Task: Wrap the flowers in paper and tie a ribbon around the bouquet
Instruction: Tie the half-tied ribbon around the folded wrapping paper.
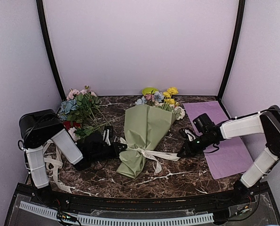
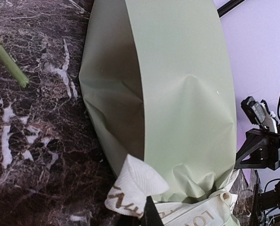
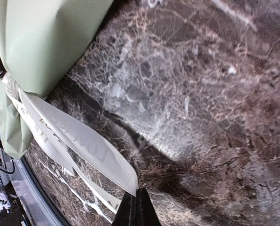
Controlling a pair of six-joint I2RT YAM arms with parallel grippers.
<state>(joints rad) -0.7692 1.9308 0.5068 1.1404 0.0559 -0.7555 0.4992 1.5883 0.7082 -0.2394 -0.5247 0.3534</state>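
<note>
At the far left of the desk (image 1: pixel 187 174), a dark marble-patterned top, a loose leafy cluster (image 1: pixel 78 109) of pink and blue blooms lies behind the left arm. In the left wrist view a bare green stem (image 2: pixel 8 59) lies on the marble, apart from the paper.

The left pincer (image 1: pixel 122 147) reaches in low from the left to the narrow part of the bouquet (image 1: pixel 144 129). Its jaws are pressed together on the ribbon (image 1: pixel 152 154) right at the paper, and a short crumpled end of ribbon (image 2: pixel 130 188) sticks up beside the dark fingertip (image 2: pixel 149 214).

The bouquet lies mid-desk, its narrow end toward the arms. The sage-green paper (image 2: pixel 187 94) forms a creased cone. The flowers (image 1: pixel 159 96), yellow, blue and pink, stick out of the wide far end.

The cream ribbon is cinched around the cone's lower part and pinches the paper in. Its printed lettering reads "LO" in the left wrist view before the edge of the picture cuts it off. In the right wrist view the print on the ribbon (image 3: pixel 83 146) can be read only in part.

A flat tail of ribbon runs rightward off the knot to the right pincer (image 1: pixel 181 154), whose jaws are closed tight on the tail's end just above the marble. A second tail lies loose beneath it.

A flat purple sheet (image 1: pixel 220 141) lies at the right, under the right arm.
</note>
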